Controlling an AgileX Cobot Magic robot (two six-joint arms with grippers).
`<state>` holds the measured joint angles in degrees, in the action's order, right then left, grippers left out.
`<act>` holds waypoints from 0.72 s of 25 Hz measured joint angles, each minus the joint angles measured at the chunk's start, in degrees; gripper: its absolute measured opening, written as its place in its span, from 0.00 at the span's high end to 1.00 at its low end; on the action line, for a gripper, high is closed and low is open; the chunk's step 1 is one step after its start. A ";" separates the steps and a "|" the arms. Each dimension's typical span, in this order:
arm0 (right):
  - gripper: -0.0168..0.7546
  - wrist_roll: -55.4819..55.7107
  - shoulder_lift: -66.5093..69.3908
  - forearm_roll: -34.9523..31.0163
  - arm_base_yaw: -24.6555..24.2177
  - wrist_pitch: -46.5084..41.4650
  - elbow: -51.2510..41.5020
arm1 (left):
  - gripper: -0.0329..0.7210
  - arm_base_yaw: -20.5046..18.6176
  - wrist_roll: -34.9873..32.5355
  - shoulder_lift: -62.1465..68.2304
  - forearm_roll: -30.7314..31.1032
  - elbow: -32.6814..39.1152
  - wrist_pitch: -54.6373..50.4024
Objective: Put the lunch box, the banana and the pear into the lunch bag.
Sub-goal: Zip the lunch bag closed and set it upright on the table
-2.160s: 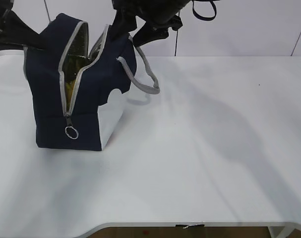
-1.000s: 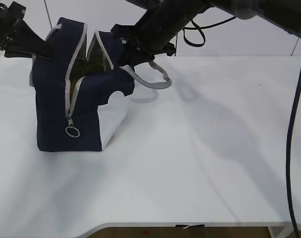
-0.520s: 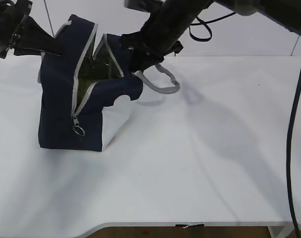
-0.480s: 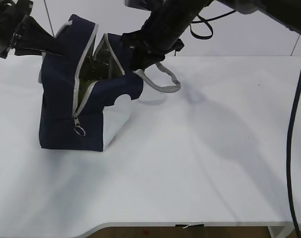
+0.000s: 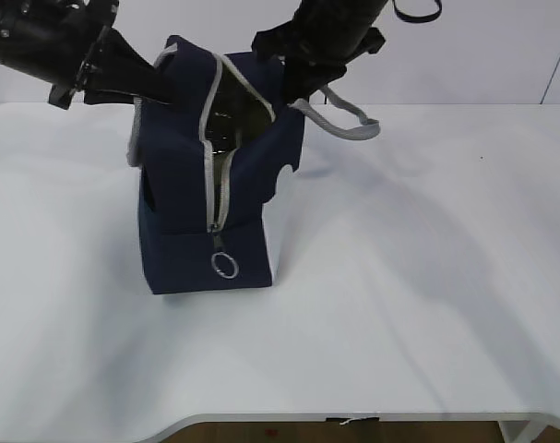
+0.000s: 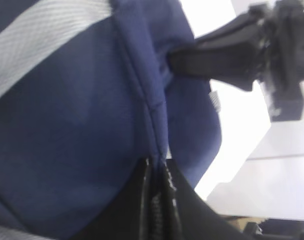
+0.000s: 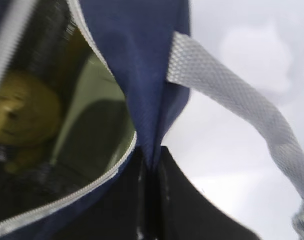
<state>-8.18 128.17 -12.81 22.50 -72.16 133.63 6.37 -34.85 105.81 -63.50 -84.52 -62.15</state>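
A: What is seen nearest the camera?

B: Bare white table [image 5: 399, 305] is seen in front. Behind it the lunch bag [image 5: 183, 240] is stood upright on the left half, its narrow end turned forward. The grey zipper [image 5: 217, 189] is run down that end, with the ring pull [image 5: 223, 266] hung low near the base. The top is left gaping.

A: Is anything made out inside?

B: In the right wrist view, the pear [image 7: 22, 112] is seen low in the bag, blurred, beside a pale green surface [image 7: 94, 100] that may be the lunch box lid; this cannot be told for certain. The banana cannot be made out.

A: How is the bag held?

B: On the far right edge of the opening, navy fabric is pinched by the right gripper [image 7: 150, 165], its jaws clamped tight on the cloth just beside the root of a grey webbing handle [image 7: 232, 105]. That handle [image 5: 349, 125] is left looping out to the right. On the far left, a fold of the bag's upper wall is pinched likewise by the left gripper [image 6: 157, 172], closed on the seam.
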 joint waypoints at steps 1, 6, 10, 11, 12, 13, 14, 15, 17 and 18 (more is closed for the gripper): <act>0.97 0.12 -1.57 0.78 0.00 -0.26 -1.34 | 0.94 0.70 0.00 0.00 -0.33 0.00 0.50; 0.97 0.34 -8.19 7.04 0.00 -0.54 -9.17 | 0.94 4.17 0.00 1.46 -4.05 0.00 3.34; 0.97 0.89 -10.05 10.91 0.00 -0.54 -12.34 | 0.94 7.78 -1.34 2.98 -6.38 0.00 5.97; 0.97 1.04 -10.05 11.19 0.00 -0.54 -12.42 | 0.94 8.39 -1.60 3.13 -6.49 0.00 6.90; 0.97 1.14 -10.05 11.29 0.00 -0.54 -12.52 | 0.94 8.86 -1.72 3.17 -6.64 0.00 7.66; 0.97 1.08 -10.16 11.29 0.00 -0.54 -12.55 | 0.94 9.11 -1.84 3.17 -6.73 0.00 8.17; 0.97 1.32 -10.16 11.34 0.00 -0.54 -12.65 | 0.94 9.15 -1.84 3.27 -6.73 0.00 8.36; 0.97 1.88 -10.16 11.42 0.00 -0.54 -12.65 | 0.94 9.15 -1.84 3.27 -6.78 0.00 8.57; 0.96 3.08 -10.16 11.42 0.00 -0.54 -12.65 | 0.94 9.15 -1.92 3.51 -7.02 0.00 8.80; 0.96 3.55 -10.16 11.42 0.00 -0.54 -12.65 | 0.94 9.15 -1.92 3.62 -7.02 0.00 8.95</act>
<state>-4.63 118.01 -1.38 22.50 -72.70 120.99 15.52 -36.77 109.43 -70.52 -84.52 -53.20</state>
